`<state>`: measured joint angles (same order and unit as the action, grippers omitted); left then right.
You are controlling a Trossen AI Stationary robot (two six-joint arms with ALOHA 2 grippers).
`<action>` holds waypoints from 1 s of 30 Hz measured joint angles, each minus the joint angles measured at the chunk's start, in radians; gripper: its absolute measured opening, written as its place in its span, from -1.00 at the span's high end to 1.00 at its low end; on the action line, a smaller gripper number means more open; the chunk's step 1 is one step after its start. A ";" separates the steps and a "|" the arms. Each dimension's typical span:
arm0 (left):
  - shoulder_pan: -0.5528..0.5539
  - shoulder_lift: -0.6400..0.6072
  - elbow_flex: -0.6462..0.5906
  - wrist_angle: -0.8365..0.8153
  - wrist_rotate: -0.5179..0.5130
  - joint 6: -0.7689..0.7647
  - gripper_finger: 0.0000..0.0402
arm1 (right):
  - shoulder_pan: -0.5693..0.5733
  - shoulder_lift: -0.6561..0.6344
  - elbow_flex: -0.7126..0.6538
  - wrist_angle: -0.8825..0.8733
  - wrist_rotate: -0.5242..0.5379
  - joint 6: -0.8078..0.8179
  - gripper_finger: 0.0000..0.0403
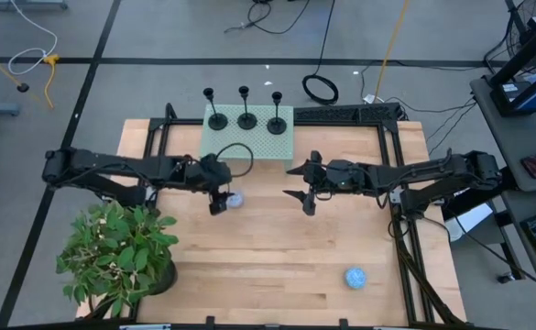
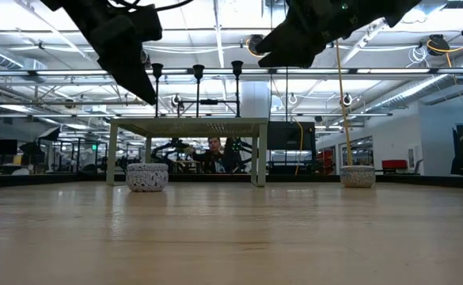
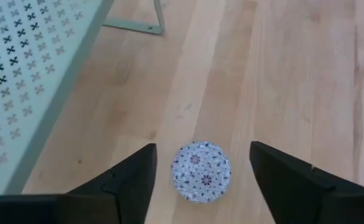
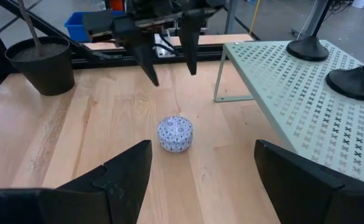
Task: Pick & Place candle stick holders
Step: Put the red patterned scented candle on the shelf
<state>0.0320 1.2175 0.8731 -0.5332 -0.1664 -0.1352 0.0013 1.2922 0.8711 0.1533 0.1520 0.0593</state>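
Three black candle stick holders (image 1: 246, 112) stand by their round bases on a pale green perforated stand (image 1: 247, 147) at the table's far middle; they also show in the low view (image 2: 198, 75). My left gripper (image 1: 220, 203) is open and hangs above a small round patterned pot (image 3: 201, 172), with one finger on each side of it and well clear of it (image 2: 147, 176). My right gripper (image 1: 291, 181) is open and empty, to the right of the pot and pointing toward it (image 4: 175, 134).
A second patterned pot (image 1: 355, 277) sits near the table's front right. A potted plant (image 1: 121, 252) fills the near left corner. The stand's legs (image 4: 219, 78) rest on the wood. Black frame rails (image 1: 396, 183) run along the table's sides.
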 joint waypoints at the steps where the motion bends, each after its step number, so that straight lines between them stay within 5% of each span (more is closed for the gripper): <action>1: -0.012 0.000 0.000 -0.007 -0.015 -0.002 -0.36 | 0.000 0.000 -0.003 0.001 0.000 0.000 -0.38; 7: -0.075 -0.025 -0.001 -0.095 -0.048 -0.080 -0.57 | 0.000 0.000 -0.012 0.002 0.000 0.009 -0.38; 16: -0.103 -0.233 -0.020 -0.258 -0.152 -0.237 -0.52 | 0.000 0.000 -0.012 0.009 0.000 0.054 -0.38; 21: -0.168 -0.300 -0.187 -0.067 -0.167 -0.236 -0.42 | 0.000 0.000 -0.012 0.009 0.000 0.096 -0.38; 30: -0.205 -0.285 -0.551 0.533 -0.175 -0.233 -0.31 | 0.001 0.000 -0.012 0.018 0.000 0.112 -0.38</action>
<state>-0.1732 0.9328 0.3223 0.0000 -0.3412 -0.3679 0.0021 1.2922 0.8591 0.1718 0.1523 0.1715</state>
